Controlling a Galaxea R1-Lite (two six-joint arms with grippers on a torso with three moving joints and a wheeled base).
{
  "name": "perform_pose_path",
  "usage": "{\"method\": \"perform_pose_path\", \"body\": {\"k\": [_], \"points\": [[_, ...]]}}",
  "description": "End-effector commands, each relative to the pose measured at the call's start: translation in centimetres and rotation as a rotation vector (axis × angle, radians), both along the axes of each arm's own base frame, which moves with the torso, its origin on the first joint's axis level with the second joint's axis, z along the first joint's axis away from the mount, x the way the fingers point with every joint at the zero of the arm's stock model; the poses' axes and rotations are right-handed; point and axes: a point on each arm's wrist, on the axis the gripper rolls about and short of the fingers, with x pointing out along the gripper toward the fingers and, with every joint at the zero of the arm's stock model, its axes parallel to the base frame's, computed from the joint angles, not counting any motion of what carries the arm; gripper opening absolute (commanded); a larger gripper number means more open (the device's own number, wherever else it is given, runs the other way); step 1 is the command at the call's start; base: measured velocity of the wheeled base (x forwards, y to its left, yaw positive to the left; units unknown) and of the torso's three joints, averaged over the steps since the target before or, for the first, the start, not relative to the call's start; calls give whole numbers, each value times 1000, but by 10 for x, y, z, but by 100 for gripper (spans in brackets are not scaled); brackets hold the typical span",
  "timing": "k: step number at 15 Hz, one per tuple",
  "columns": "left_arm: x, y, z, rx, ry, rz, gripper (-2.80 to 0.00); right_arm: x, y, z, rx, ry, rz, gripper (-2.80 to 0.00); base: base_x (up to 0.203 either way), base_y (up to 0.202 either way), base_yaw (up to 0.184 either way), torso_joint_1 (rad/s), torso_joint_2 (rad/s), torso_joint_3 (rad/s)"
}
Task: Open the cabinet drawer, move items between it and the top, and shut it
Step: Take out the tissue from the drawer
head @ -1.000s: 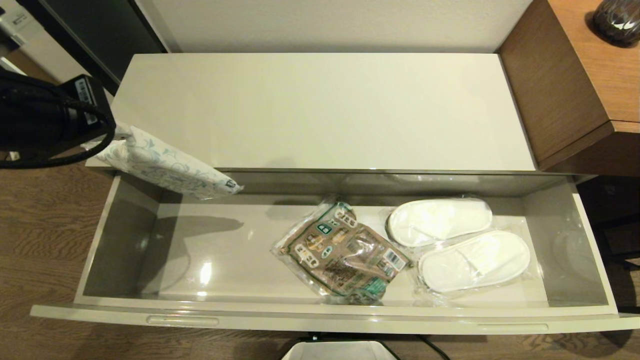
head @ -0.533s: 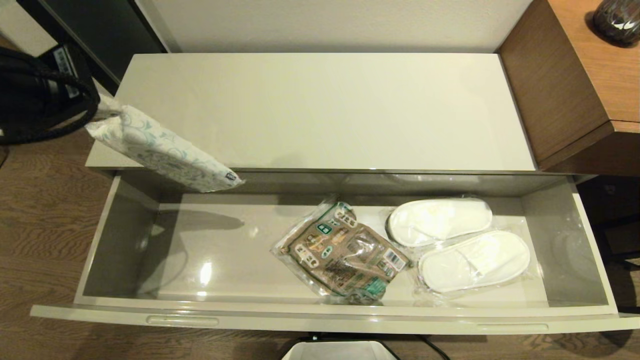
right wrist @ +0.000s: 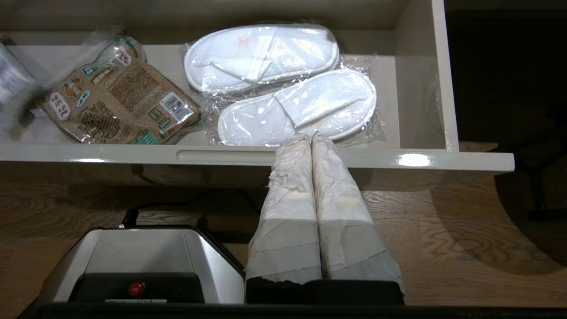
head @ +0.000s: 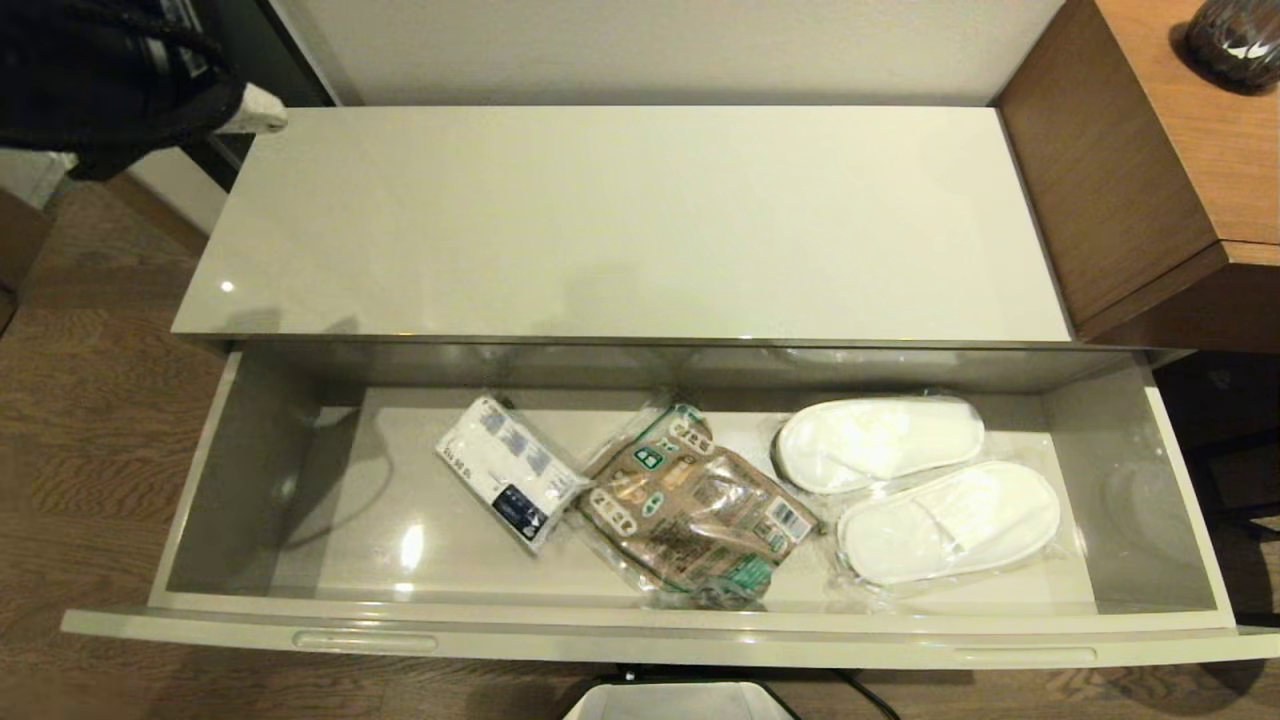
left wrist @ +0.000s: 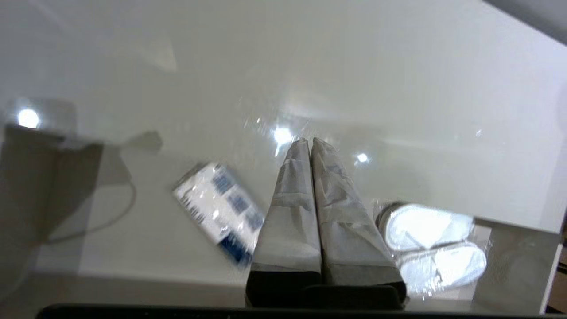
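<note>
The cabinet drawer stands pulled out under the cream top. On its floor the small white packet with blue print lies left of centre, touching a brown-and-green packet. The wrapped white slippers lie on the right. My left gripper hovers high over the top's far left corner, shut and empty. From its wrist the left gripper looks down on the white packet and slippers. My right gripper is shut and empty, before the drawer front near the slippers.
A brown wood-grain desk adjoins the cabinet on the right, with a dark vase on it. My own base stands on the wooden floor just before the drawer. The drawer's left end is bare.
The white packet hung from my left gripper over the drawer's left end; now it lies on the drawer floor. The left gripper has risen and drawn back to the far left.
</note>
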Motion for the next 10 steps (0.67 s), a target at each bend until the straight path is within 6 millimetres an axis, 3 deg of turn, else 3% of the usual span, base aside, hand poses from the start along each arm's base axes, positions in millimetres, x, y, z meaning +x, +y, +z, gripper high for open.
{"method": "perform_pose_path", "body": {"k": [1,3,7,10], "points": [[42,-12,-18,24,66,-11,-280,0,0,0,0,3,0,-280,0,0,0,0,0,0],[49,-13,-46,45,177,-14,-280,0,0,0,0,3,0,-280,0,0,0,0,0,0],[39,-10,-133,110,503,-27,-280,0,0,0,0,3,0,-280,0,0,0,0,0,0],[34,-9,-174,130,657,-32,-280,0,0,0,0,3,0,-280,0,0,0,0,0,0]]}}
